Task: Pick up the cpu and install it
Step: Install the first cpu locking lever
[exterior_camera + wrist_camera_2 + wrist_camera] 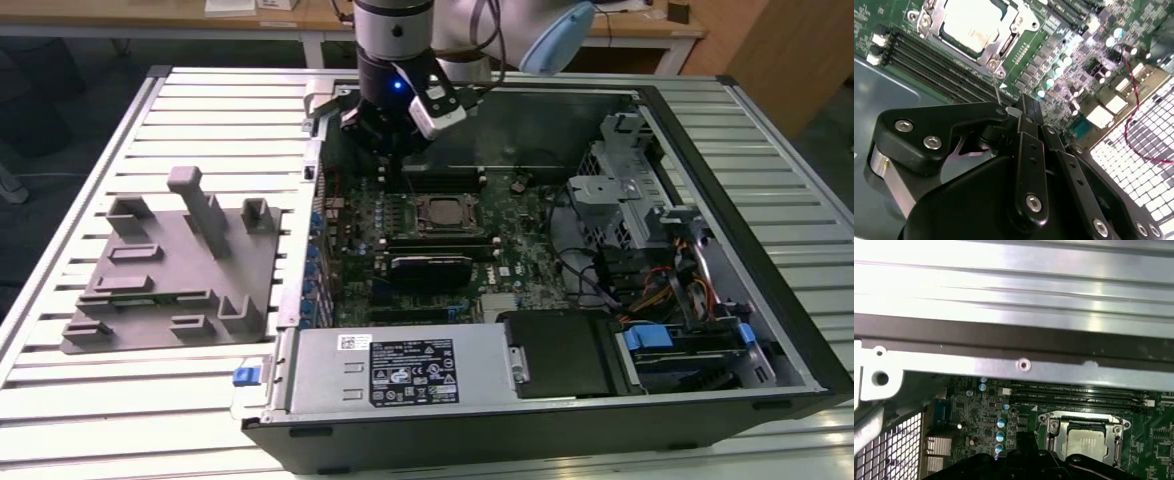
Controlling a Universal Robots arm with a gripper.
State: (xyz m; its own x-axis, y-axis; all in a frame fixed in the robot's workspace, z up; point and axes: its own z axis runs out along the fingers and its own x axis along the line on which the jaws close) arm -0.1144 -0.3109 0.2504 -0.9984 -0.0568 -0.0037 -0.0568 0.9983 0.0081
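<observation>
End effector (387, 150) beside one cpu (442, 213)

No legible print on power-supply label (411, 372)

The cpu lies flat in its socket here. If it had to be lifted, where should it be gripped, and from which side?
Probably from straight above, by two opposite edges of the cpu. It lies flat, silver top up, and the metal socket frame closely surrounds it, so a sideways approach looks blocked. Little edge is exposed, so any hold would be shallow.
</observation>
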